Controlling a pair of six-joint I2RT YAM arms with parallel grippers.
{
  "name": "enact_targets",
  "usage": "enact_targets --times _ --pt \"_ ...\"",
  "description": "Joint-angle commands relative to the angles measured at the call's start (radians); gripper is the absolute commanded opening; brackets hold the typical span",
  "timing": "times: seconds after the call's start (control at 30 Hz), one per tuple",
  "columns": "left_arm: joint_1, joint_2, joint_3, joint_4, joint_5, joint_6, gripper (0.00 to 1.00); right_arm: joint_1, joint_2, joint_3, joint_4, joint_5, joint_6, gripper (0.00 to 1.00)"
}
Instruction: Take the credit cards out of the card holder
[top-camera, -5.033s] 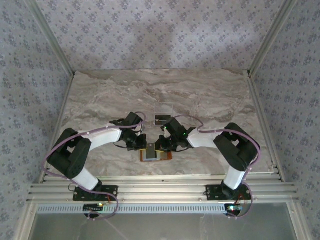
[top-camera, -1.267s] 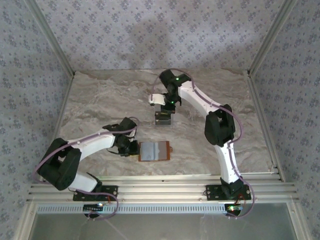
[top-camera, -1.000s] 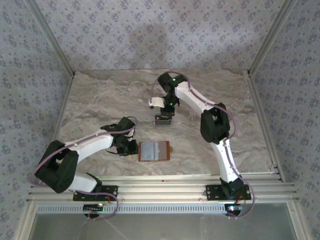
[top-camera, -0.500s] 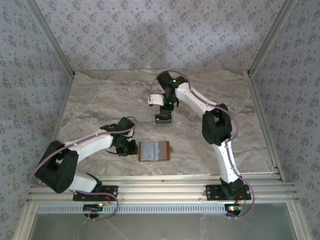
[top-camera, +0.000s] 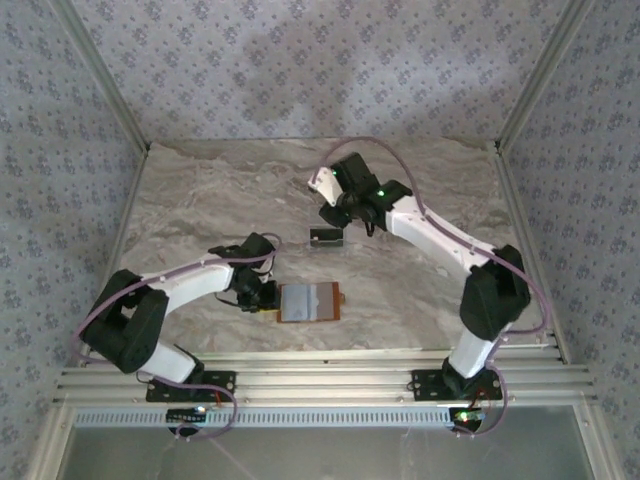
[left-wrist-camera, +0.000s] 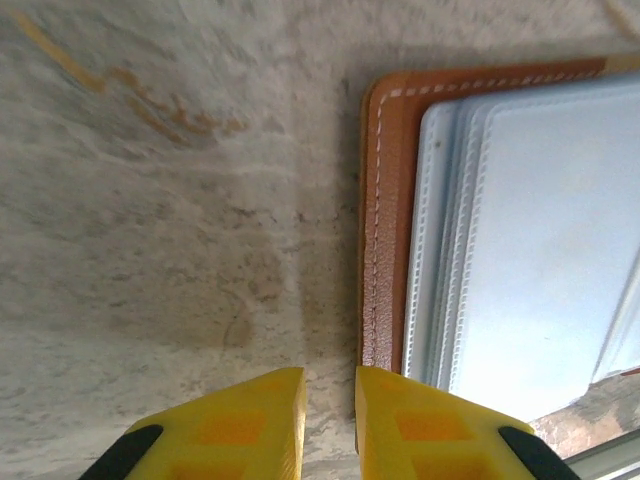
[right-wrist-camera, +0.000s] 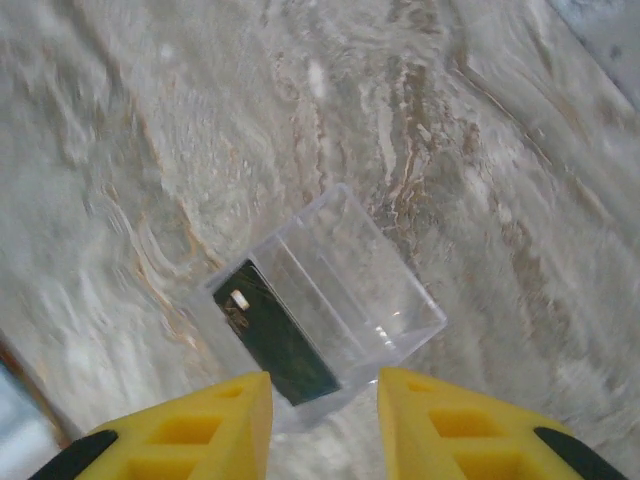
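The card holder (top-camera: 310, 301) lies open on the table (top-camera: 200, 200). The left tool (left-wrist-camera: 330, 420) is narrowly spread and pinches nothing, with one finger at the holder's stitched left edge. The right tool (right-wrist-camera: 325, 420) hangs spread and empty over the clear rack (right-wrist-camera: 370, 290), where a dark credit card (right-wrist-camera: 280, 345) stands. If the left tool slips off that edge, the holder may slide or fold during the next pull, and a low pass by the right tool may tip the rack.

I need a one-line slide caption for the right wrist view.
Open right end effector looks down on a clear plastic rack holding one dark credit card, on the marble table.
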Motion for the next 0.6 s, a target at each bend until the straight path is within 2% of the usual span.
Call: enact_targets --times 0.0,0.2,0.4,0.57 --pt "-0.019 0.025 0.021 0.01 0.059 0.01 0.21 0.045 -0.101 -0.092 0.082 0.017 0.383 0.33" --pt "-0.024 -0.001 0.017 0.015 0.016 -0.005 0.2 0.109 -0.129 -0.162 0.025 -0.055 0.711 0.31" --pt "0.075 -0.08 -0.02 0.033 0.014 -0.008 0.2 0.194 -0.094 -0.221 0.017 -0.167 0.858 0.34" --pt "0.153 -0.127 -0.055 0.064 0.06 -0.01 0.2 0.285 -0.008 -0.182 -0.104 -0.074 0.898 0.37"
